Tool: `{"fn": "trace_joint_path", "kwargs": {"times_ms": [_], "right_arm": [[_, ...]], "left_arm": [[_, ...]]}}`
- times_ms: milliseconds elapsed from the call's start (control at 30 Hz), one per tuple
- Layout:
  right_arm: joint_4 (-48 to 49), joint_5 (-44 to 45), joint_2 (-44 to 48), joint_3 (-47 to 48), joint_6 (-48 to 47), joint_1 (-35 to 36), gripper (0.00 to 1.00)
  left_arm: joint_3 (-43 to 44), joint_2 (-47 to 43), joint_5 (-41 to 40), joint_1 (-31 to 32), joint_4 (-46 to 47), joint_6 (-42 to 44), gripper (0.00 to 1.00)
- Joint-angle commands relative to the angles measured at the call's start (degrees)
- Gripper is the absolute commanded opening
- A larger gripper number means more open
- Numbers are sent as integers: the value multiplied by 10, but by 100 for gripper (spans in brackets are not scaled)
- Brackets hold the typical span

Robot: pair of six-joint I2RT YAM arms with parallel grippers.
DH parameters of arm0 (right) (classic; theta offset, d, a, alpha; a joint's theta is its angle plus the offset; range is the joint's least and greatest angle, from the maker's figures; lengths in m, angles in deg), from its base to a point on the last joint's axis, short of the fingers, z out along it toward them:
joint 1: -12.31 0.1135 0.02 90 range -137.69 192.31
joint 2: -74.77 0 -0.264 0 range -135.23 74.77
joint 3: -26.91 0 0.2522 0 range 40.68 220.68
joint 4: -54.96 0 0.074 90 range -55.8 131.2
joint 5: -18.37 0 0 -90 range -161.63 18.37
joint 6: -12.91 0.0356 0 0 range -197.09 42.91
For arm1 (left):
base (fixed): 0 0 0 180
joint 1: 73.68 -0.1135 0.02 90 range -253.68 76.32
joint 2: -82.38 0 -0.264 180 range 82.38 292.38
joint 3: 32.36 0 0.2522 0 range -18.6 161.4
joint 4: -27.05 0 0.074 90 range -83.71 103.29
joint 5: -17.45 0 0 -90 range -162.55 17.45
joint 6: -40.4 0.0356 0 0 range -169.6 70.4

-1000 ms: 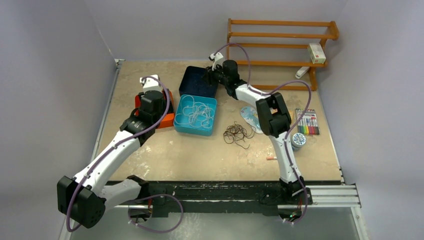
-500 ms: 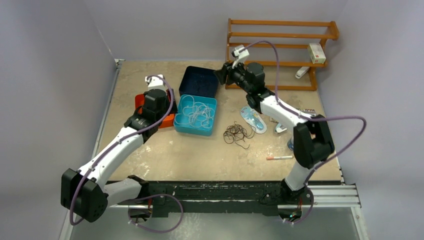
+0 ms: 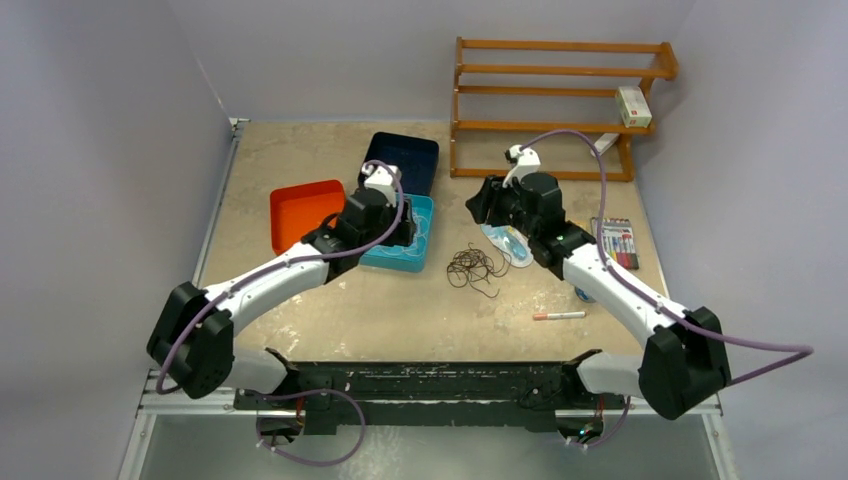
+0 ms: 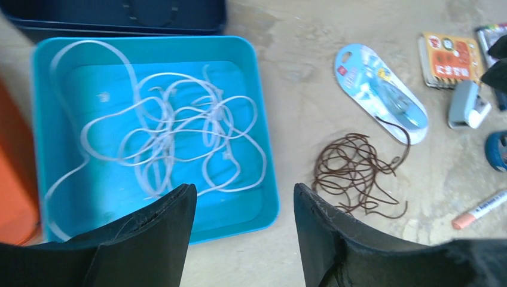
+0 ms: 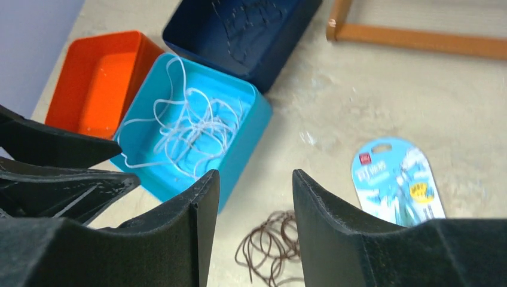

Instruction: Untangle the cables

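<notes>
Beige table (image 3: 300,150), orange tray (image 3: 300,212), teal tray (image 5: 245,146), navy tray (image 3: 415,160), brown cable tangle (image 3: 472,268), blister pack (image 4: 382,92), pen (image 3: 558,316)

The tabletop (image 3: 300,150) looks rough and matt. The blue tray (image 4: 270,179) is smooth plastic, and the white cables (image 4: 169,140) in it look glossy. The brown cables (image 4: 356,173) look matt. The rack (image 3: 560,71), upper right of the frame, is wood.

Left arm swings right. Left pincer (image 4: 244,194), earlier above the orange tray (image 3: 300,210), now hangs over the teal tray (image 4: 268,125); the orange tray lies uncovered to the pincer's left.

Right arm pulls back from the dark blue tray (image 5: 239,30). That tray is now well ahead of the right pincer (image 5: 256,179), and the brown cable tangle (image 5: 269,245) is just below it.

Right elbow moves out to the near right corner of the counter (image 3: 400,310). The marker set (image 3: 615,240) shows again.
</notes>
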Motion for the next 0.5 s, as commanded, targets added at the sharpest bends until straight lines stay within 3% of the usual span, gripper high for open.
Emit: {"fn": "trace_joint_path", "kwargs": {"times_ms": [0,200,467], "right_arm": [[-116,32,31,-12,37,-2,51],[-173,12,31,-14,43,-2,51],[-156,15,40,-48,78,-3,48]], "left_arm": [[25,27,52,16,86,-35,59],[29,62,96,29,115,-36,58],[34,112,159,77,134,-16,55]]}}
